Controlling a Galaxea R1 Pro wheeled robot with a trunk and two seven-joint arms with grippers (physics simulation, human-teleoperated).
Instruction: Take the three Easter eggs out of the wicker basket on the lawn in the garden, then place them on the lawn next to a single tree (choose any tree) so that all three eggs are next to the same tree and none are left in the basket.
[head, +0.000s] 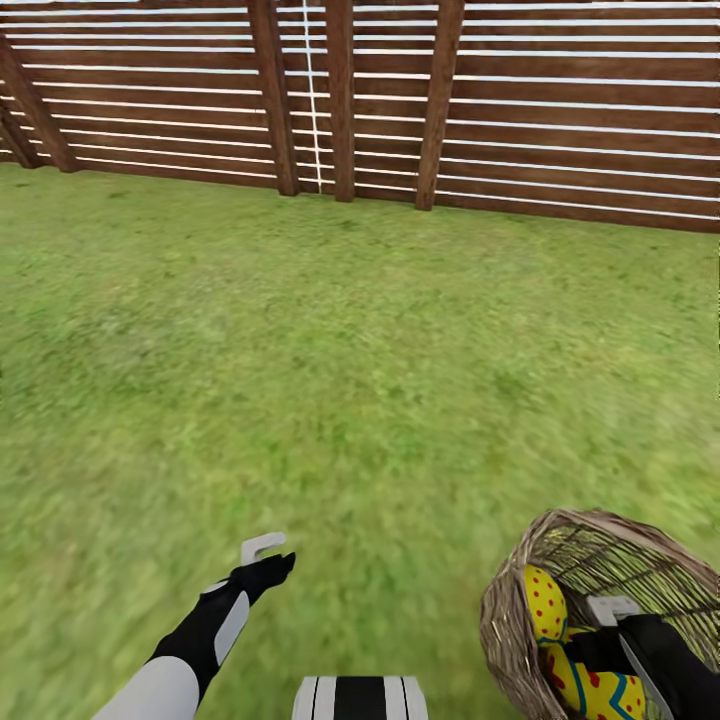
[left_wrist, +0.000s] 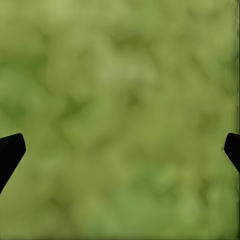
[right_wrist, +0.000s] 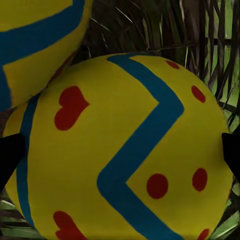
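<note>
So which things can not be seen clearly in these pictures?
- Egg count: in the head view the right arm and the wicker basket wall cover part of the Easter eggs; the edge cuts the basket.
- Right gripper: whether it touches the egg is unclear.
- Left wrist view: the lawn is blurred.

No readable text, label or number anywhere — only painted patterns.

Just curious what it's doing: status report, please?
Right gripper inside wicker basket, fingers straddling an Easter egg, not closed. Left gripper open over lawn. No tree in view.
</note>
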